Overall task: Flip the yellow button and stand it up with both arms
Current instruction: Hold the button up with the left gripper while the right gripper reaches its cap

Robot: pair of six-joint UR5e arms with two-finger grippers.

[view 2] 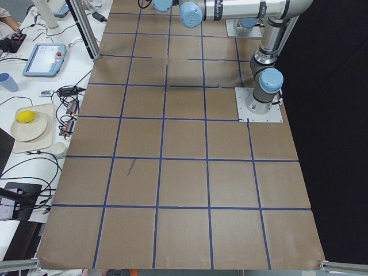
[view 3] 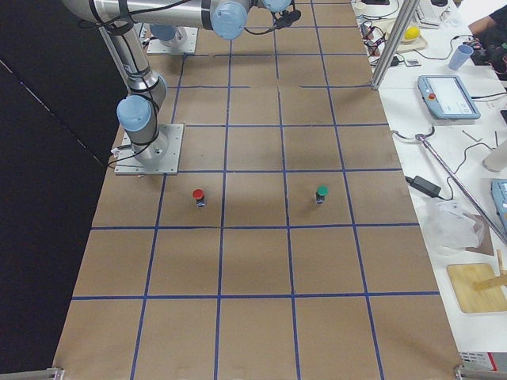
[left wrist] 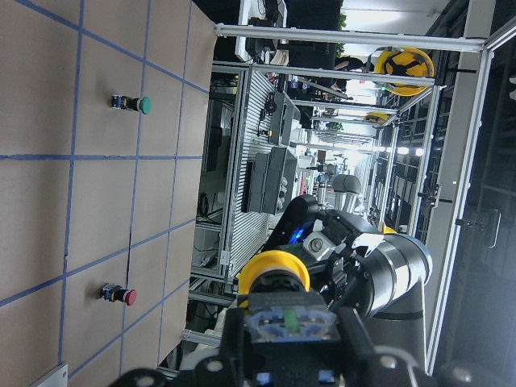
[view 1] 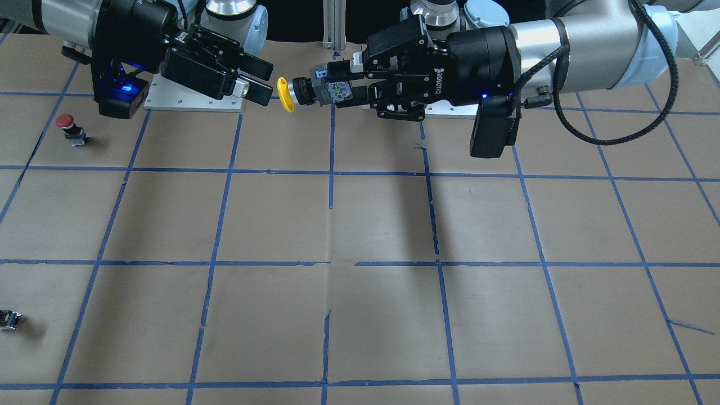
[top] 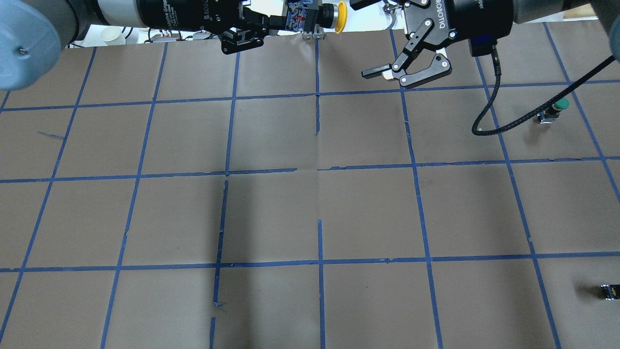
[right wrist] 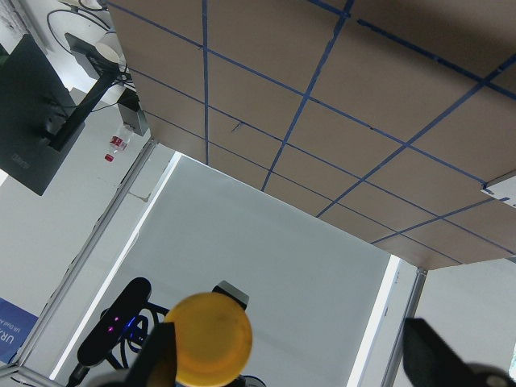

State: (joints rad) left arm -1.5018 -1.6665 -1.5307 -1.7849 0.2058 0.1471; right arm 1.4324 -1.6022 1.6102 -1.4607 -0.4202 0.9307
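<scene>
The yellow button [view 1: 288, 94] hangs high in the air over the middle of the table. It lies sideways, with its yellow cap towards my right gripper. My left gripper [view 1: 339, 83] is shut on the button's black-grey base. In the overhead view my left gripper [top: 302, 14] holds the button [top: 340, 16] at the top centre. My right gripper [view 1: 269, 82] is open, its fingertips just short of the cap and not touching it. In the right wrist view the cap [right wrist: 208, 339] sits between the spread fingers [right wrist: 160, 364]. The left wrist view shows the button [left wrist: 274, 272] from behind.
A red-capped button [view 1: 68, 128] stands on the brown paper table near my right arm's base plate [view 1: 169, 101]. A green-capped button [top: 557, 107] stands further out on the right side. The red-capped button's dark base shows at the right edge of the overhead view.
</scene>
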